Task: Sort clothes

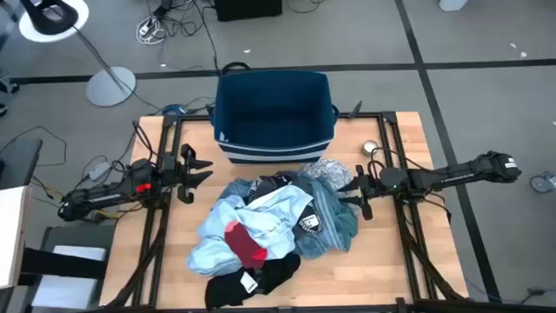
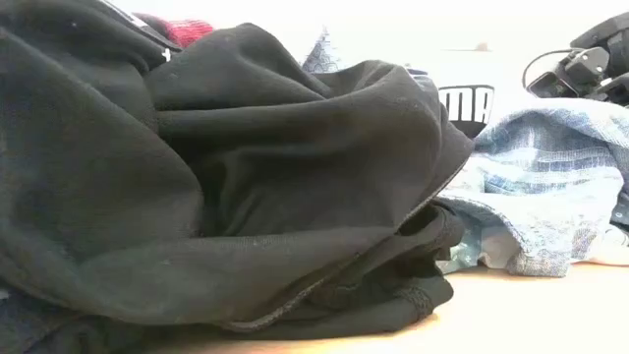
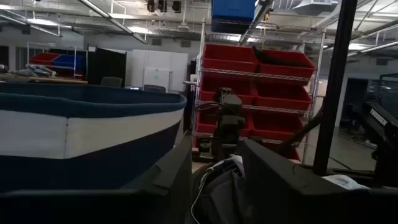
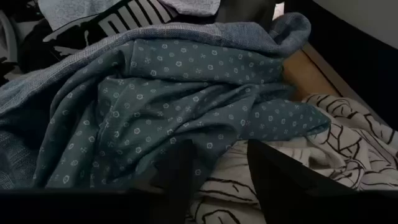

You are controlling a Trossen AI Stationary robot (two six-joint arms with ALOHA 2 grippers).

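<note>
The clothes lie in one heap on the middle of the table. A light blue shirt [image 1: 261, 222] is on top, with a small red piece [image 1: 246, 243] on it and black pieces [image 1: 252, 278] at the near end. The teal cloth [image 4: 186, 93] and the white-and-grey patterned cloth [image 4: 323, 143] form the heap's right edge. My right gripper [image 1: 352, 195] stands open at that edge, with its fingers over these two cloths. My left gripper [image 1: 205, 170] stands open to the left of the heap with nothing between its fingers. My right gripper comes level from the table's right side, its fingers [image 4: 273, 177] low over the seam where the teal cloth meets the patterned cloth [image 4: 230, 168]. I cannot tell whether they touch the cloth.
A dark blue bin [image 1: 274, 149] with a white band stands at the table's far middle, close behind the heap and open at the top. Bare wood [image 1: 382, 269] shows at the near right and along the left side. A small round object [image 1: 370, 148] lies right of the bin.
</note>
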